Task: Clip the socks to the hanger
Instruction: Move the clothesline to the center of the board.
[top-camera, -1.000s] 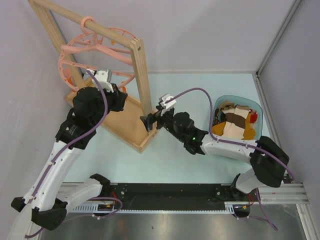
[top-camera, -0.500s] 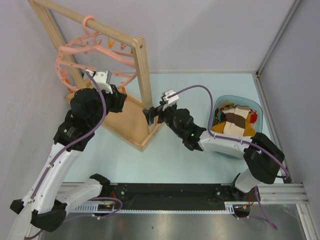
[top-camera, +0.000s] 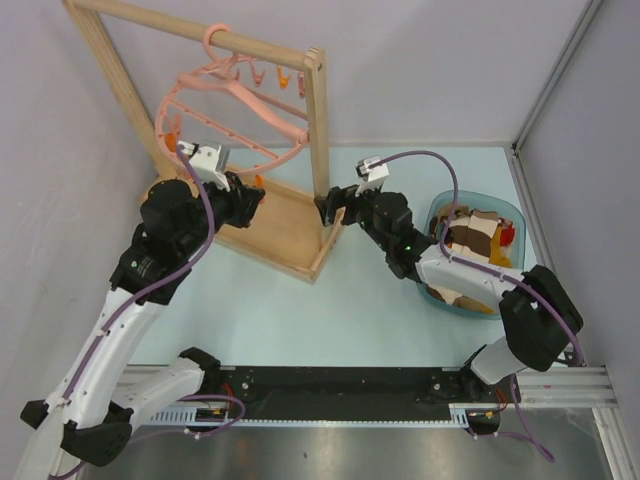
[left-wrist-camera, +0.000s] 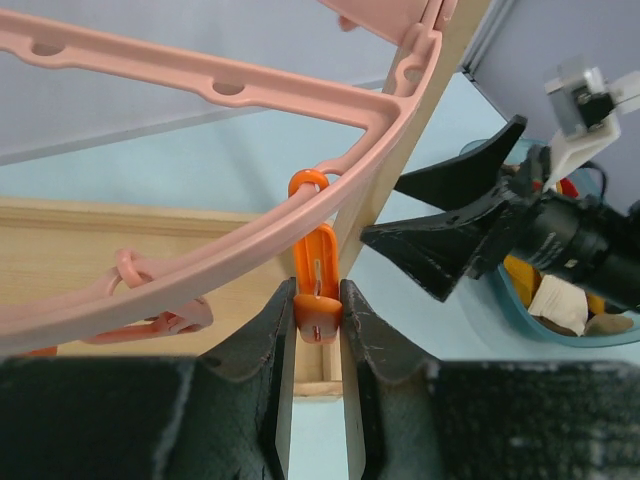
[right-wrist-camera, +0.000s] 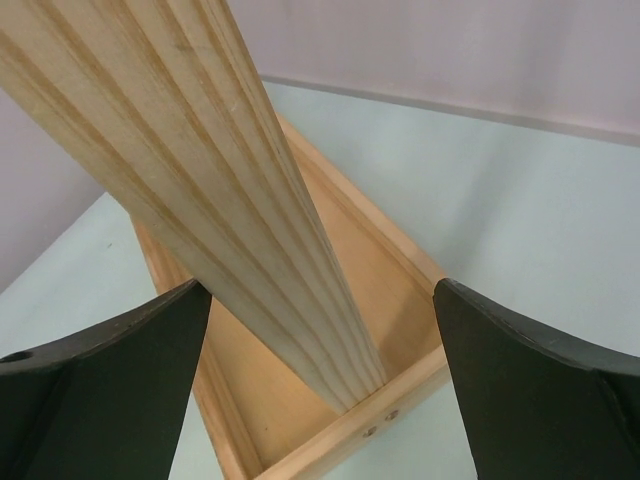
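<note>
- Pale blue-green table (top-camera: 300, 320), shut in by plain grey walls (top-camera: 420, 70). On it stand one wooden rack (top-camera: 319, 130) and one teal basin (top-camera: 478, 197).
- Two arms reach in from the near edge, each ending in one claw.
- One round pink hanger (top-camera: 245, 90) hooks over the rack's top bar, above and beyond the left claw (top-camera: 250, 195).
- Left claw (left-wrist-camera: 318, 305), seen from its wrist: the jaws are pinched almost together on one orange clip (left-wrist-camera: 318, 262). The clip dangles from the hanger's rim straight above the fingertips.
- A second orange clip (left-wrist-camera: 165, 325) lies to that claw's left, partly hidden behind the rim, so two orange ones can be counted in this view.
- From above, about three clips, one of them orange, show near the hook. The others blur into the spokes and cannot be counted.
- Right claw (right-wrist-camera: 320, 290): the jaws are spread wide and hold nothing, one on each side of the rack's upright post (right-wrist-camera: 230, 150). Whether its left finger brushes the wood cannot be told.
- Below that claw sits the rack's base tray (right-wrist-camera: 370, 270), cut off by the fingers at both lower corners.
- Socks (top-camera: 478, 235): one heap in the basin, behind the right claw and beside its forearm, well apart from the hanger.
- Cream, brown and mustard patches show in the heap. The pieces overlap and the forearm covers part, so the socks cannot be counted.
</note>
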